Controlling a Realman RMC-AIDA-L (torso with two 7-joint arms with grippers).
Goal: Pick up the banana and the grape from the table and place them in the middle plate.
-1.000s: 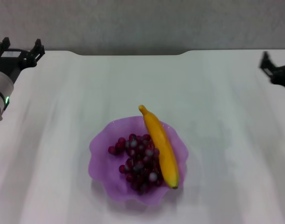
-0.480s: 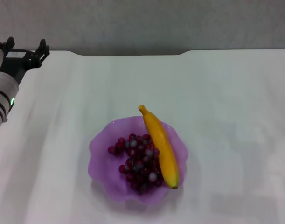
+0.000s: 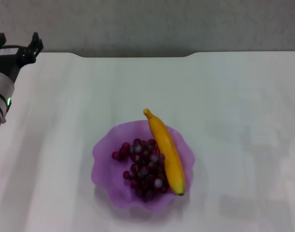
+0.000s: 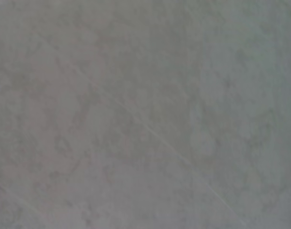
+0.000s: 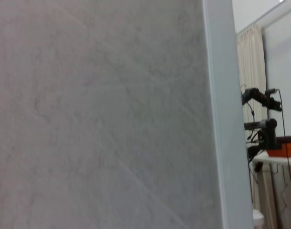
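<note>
The purple scalloped middle plate sits on the white table, a little below the middle of the head view. Inside it lies the bunch of dark red grapes. The yellow banana rests along the plate's right side, its stem end poking over the far rim. My left gripper is far off at the table's back left corner, open and holding nothing. The right gripper is out of view. The left wrist view shows only a grey surface; the right one also shows a curtain and robot arms beyond it.
A dark gap runs along the table's far edge, with a grey wall behind it. White tabletop surrounds the plate on all sides.
The right gripper, at the right edge a second ago, has left the view. The left gripper has shifted slightly to the left at the back corner. Plate, grapes and banana have not moved.
</note>
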